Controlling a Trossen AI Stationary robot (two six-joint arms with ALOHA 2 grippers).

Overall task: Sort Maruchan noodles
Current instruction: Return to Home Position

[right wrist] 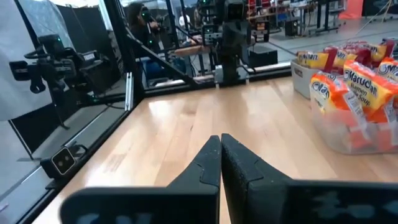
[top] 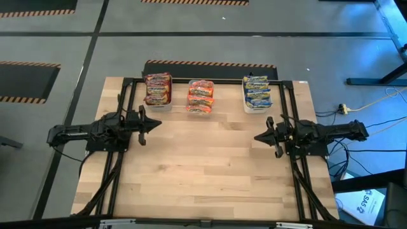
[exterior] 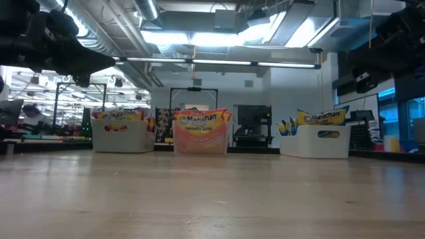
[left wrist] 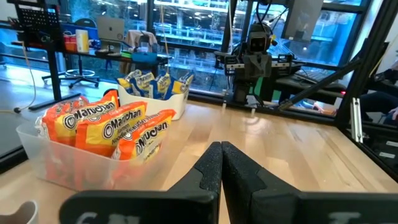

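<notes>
Now the left gripper and right gripper hover closed near the surface's side edges, with Maruchan noodles in bins at its far edge.

"Maruchan" reads on the orange packets at 12 o'clock on the table, with "noodle soup" beneath it in the low view. The same brand shows on the red packets at 11 o'clock and the blue packets at 1 o'clock. A floor box at 4 o'clock bears "SAS".
</notes>
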